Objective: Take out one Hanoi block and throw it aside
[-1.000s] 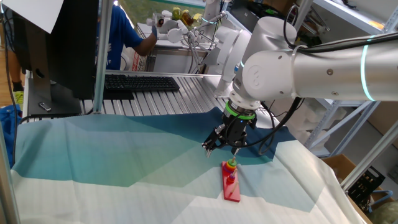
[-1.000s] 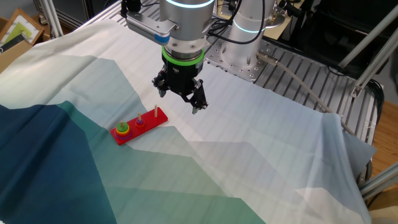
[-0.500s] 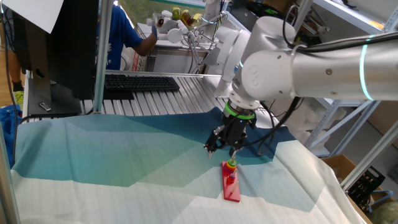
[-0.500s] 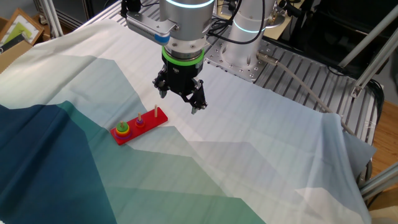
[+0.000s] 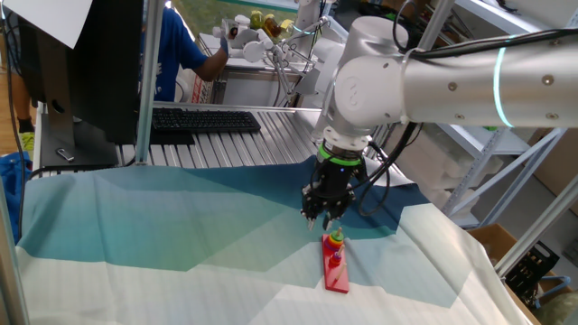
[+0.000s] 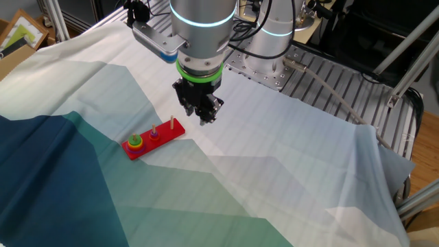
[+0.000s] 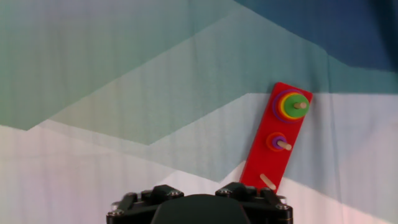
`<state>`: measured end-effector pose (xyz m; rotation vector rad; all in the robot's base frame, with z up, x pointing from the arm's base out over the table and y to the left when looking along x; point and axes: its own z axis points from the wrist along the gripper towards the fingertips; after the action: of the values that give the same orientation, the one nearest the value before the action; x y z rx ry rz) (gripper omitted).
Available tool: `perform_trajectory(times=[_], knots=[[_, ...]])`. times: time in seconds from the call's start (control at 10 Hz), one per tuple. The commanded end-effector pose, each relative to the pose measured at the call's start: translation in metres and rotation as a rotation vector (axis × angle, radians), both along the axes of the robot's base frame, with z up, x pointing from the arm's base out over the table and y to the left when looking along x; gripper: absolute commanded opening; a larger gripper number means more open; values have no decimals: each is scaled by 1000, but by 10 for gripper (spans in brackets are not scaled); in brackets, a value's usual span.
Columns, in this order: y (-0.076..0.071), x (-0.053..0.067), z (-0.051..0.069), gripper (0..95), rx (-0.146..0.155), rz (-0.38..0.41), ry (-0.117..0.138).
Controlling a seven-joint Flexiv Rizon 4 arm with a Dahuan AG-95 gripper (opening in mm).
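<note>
Above the patterned cloth (image 6: pixel 288 171), the gripper (image 6: pixel 204 118) is hanging from the white arm (image 5: pixel 433 81), its fingertips pointing down and clear of the fabric. Its fingers are carrying nothing, but the views are not showing clearly whether they are spread or closed; in the hand view only the black base of the hand (image 7: pixel 199 205) is showing at the bottom edge.

Just beside the gripper, the long red base board (image 6: pixel 153 138) is lying flat on the cloth, with its near end almost under the hand in the hand view. Three pegs are standing along it. The peg nearest the gripper (image 7: pixel 268 181) is standing bare. The middle peg is carrying a small red and purple piece (image 7: pixel 277 142). On the far peg, a stack is sitting, and the Hanoi block (image 7: pixel 293 106) is resting there as a small green ring, on top of the yellow ring (image 7: pixel 286 106) and close around the peg. In one fixed view the same stack (image 5: pixel 336 238) is sitting just below the gripper's tips, apart from them.

Behind the table, a black keyboard (image 5: pixel 206 120) is lying on the slatted metal surface.
</note>
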<state>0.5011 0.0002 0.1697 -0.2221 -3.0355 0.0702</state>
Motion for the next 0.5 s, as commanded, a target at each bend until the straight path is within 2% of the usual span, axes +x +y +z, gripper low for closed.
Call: perform_trajectory(times=[0.1, 0.5], knots=[[0, -1, 0, 0, 0, 4, -2], [-6, 1, -3, 0, -12, 31, -6]])
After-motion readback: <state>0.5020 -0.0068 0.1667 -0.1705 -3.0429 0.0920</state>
